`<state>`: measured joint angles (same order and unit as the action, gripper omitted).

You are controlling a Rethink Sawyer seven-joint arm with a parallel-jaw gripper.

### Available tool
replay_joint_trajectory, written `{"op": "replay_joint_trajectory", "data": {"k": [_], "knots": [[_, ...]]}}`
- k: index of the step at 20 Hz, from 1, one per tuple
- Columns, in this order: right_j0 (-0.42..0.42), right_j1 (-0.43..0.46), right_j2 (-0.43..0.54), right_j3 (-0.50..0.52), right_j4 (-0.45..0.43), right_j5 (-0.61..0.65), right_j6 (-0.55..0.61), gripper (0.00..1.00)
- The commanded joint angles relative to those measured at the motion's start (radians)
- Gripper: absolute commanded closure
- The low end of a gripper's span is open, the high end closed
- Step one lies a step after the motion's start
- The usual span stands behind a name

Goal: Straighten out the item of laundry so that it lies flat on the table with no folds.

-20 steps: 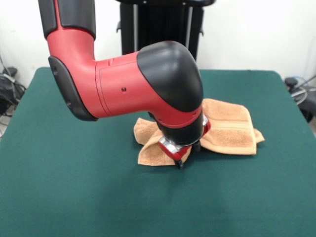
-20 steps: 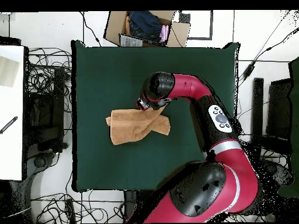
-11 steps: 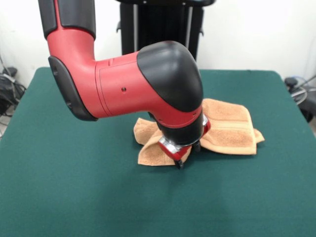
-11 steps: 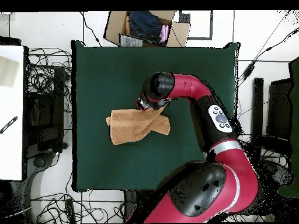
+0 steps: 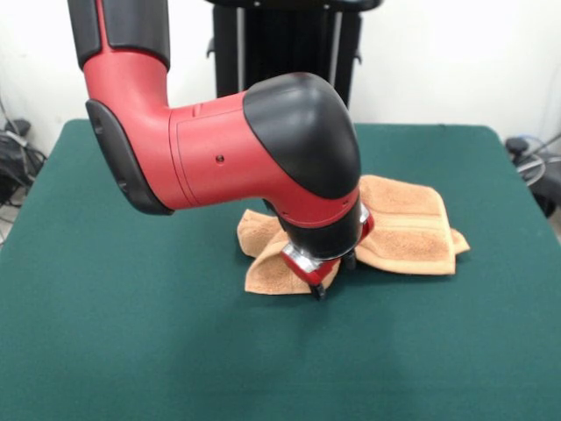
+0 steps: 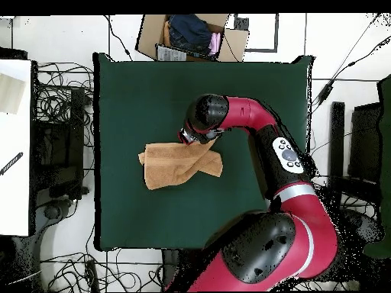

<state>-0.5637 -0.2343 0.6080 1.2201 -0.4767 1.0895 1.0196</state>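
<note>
Gripper low at the towel's front edge, touching it — opening cannot be told | towel folded over itself, mid-worktop | risk: a pull catching both layers drags the fold along instead of opening it.

Bare table lies open all around the folded towel, which the arm overhangs.
</note>
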Motion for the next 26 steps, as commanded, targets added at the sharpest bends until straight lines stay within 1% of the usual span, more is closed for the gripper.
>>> {"op": "replay_joint_trajectory", "data": {"k": [1, 9, 20, 26], "knots": [[-0.005, -0.002, -0.059, 0.048, -0.010, -0.017, 0.045, 0.00], [-0.005, -0.009, -0.059, 0.052, -0.015, -0.032, 0.048, 0.00], [0.004, -0.028, -0.064, 0.042, -0.015, -0.007, 0.052, 0.00], [-0.007, -0.028, -0.053, 0.055, -0.017, -0.046, 0.046, 0.00]]}}
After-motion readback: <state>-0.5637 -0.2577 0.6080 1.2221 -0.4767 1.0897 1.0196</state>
